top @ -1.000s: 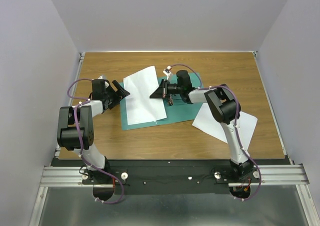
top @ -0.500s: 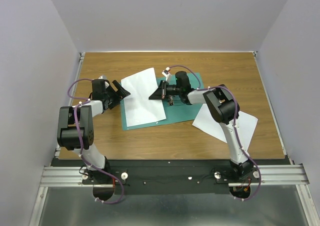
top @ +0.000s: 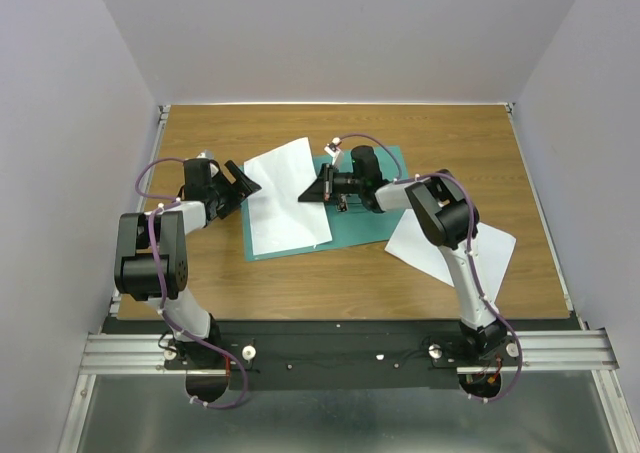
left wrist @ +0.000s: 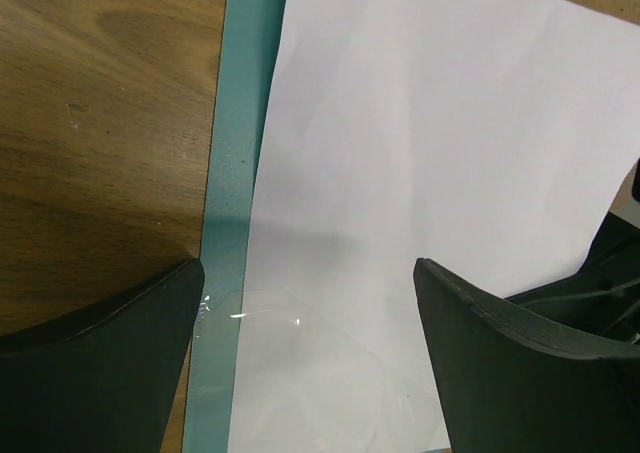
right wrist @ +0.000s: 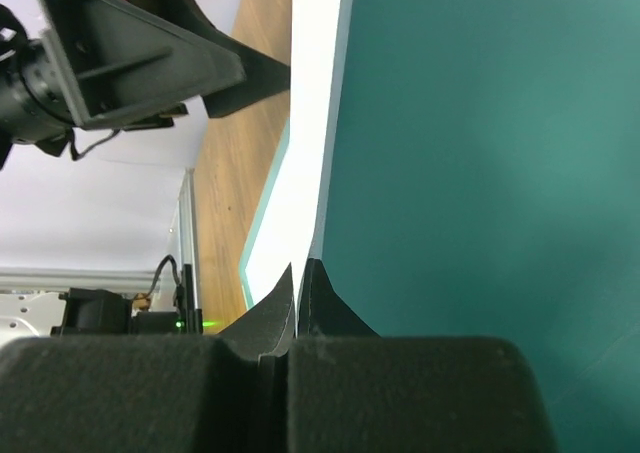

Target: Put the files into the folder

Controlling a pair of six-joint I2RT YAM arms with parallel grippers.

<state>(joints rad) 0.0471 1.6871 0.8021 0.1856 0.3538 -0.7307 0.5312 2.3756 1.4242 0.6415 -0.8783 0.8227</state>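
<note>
Files [top: 288,195]: we see one on folder [top: 350,228], other sheet [top: 450,248] on wood table [top: 450,138] | grey walls [top: 350,33] | left gripper [top: 245,180] spread | right gripper [top: 305,194] pressed together, maybe nipping the first.

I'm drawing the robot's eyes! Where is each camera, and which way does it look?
Top camera: high behind the arms, looking down on table, folder, left sheet and right sheet; both arms show.
Left wrist: looks down through the open left gripper at the left sheet on the folder.
Right wrist: low over the folder, facing the left gripper; the shut right gripper pinches the left sheet's edge.
Both wrist views share the left sheet and folder.
</note>
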